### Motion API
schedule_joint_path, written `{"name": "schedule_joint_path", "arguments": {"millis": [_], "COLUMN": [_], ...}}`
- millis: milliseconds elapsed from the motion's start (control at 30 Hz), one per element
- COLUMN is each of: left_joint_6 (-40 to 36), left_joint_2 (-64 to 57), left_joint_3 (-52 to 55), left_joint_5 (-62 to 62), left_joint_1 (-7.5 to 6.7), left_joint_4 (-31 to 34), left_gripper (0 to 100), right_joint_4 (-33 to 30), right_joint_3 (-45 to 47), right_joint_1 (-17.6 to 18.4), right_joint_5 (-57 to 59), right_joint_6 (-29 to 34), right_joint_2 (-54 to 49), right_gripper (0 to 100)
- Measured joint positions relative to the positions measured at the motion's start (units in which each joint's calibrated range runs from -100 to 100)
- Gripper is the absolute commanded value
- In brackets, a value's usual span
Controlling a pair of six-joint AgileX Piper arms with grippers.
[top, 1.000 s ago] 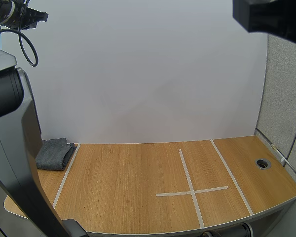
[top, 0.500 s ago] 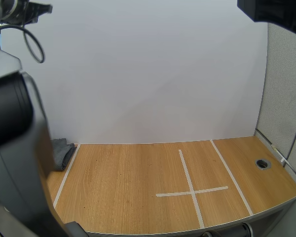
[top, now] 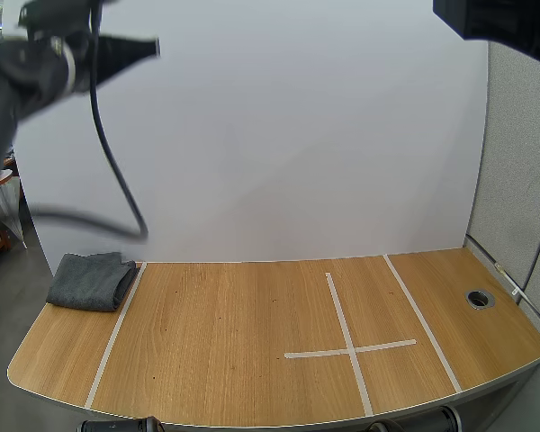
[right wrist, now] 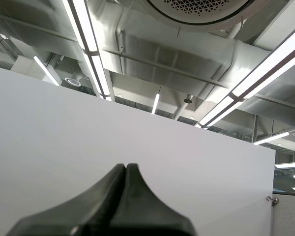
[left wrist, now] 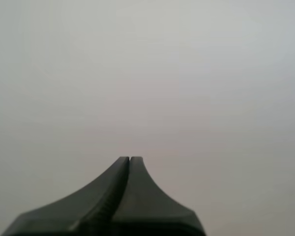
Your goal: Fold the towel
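Towel (top: 90, 281) first, since it sits at the far left of the high view: a grey bundle already folded over into a thick little stack, lying on the left end of the table (top: 252, 342) just outside the white tape line (top: 115, 335). So it already lies the way the task wants, though whether the arms did that I can't say from one moment

Up in the upper left of that view the left gripper (top: 144, 47) is high in the air, well above the towel, and its wrist camera shows the fingers (left wrist: 115, 184) pressed together into one dark wedge with nothing between them. Further right there's the taped cross (top: 349, 348) mid-table and a small round grommet hole (top: 479, 298) near the right edge. The right gripper (right wrist: 126, 169) is clenched on nothing too, pointing up and away from the table

Handling-wise the towel looks soft, light and floppy (terry-ish cloth, so not slippery). If it ever needs gripping, I'd guess a corner or the loose edge is the spot; a pinch in the middle would just bunch the layers
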Motion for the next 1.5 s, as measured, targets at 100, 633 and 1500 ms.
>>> {"name": "schedule_joint_path", "arguments": {"millis": [100, 633, 1500], "left_joint_6": [-0.6, -3.0, 2.7], "left_joint_2": [-5.8, -27.6, -44.5], "left_joint_3": [9.4, 38.2, 49.4], "left_joint_5": [-2.1, -24.6, -28.0], "left_joint_1": [-0.37, -0.5, -0.5], "left_joint_4": [0.4, 0.6, 0.6], "left_gripper": [0, 0, 0], "right_joint_4": [0.0, 0.0, 0.0], "right_joint_3": [0.0, 2.4, 54.1], "right_joint_1": [0.0, 0.0, 0.0], "right_joint_5": [0.0, -0.7, 0.7], "right_joint_6": [0.0, 0.0, 0.0], "right_joint_2": [0.0, -0.1, 0.3], "right_gripper": [0, 0, 0]}}
